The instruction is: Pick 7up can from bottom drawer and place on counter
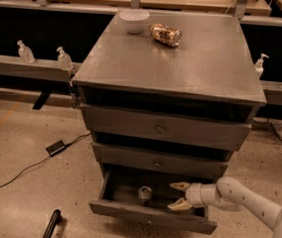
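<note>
The bottom drawer (151, 216) of the grey cabinet stands pulled open. The 7up can (145, 194) stands upright inside it, left of centre, showing its shiny silver top. My gripper (179, 195) is inside the drawer, to the right of the can, with its pale fingers (180, 205) spread open toward it and a gap left between them and the can. It holds nothing. The counter (180, 58) is the flat grey top of the cabinet.
On the counter's far side stand a white bowl (134, 20) and a brown-and-orange can (165, 34) lying on its side. The two upper drawers (160, 128) are shut. A black power brick with cable (55, 147) lies on the floor at left. Small bottles (63, 59) stand on a ledge.
</note>
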Controlling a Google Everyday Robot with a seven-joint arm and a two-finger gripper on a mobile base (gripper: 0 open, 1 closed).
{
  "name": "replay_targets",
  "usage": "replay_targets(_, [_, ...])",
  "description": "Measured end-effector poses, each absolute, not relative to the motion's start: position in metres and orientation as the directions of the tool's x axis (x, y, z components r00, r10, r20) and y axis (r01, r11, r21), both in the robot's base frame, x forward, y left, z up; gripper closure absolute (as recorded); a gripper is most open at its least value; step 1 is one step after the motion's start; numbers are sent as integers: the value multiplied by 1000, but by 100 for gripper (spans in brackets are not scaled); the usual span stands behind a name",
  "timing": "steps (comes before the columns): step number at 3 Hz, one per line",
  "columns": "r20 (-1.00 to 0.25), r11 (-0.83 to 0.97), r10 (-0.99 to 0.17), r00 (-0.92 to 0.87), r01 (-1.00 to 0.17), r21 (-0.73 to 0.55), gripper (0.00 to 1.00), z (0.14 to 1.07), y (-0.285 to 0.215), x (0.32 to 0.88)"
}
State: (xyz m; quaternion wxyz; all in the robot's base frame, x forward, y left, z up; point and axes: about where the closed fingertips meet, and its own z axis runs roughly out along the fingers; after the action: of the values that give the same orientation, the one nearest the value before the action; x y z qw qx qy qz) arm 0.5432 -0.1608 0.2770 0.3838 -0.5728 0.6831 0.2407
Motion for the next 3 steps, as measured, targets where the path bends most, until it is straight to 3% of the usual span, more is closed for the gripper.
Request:
replay_targets(1, [-823,212,-566,-57,-974,-79,40,251,-156,551])
replay_targets(3, [-887,211,-459,-49,-976,-55,35,220,-134,576])
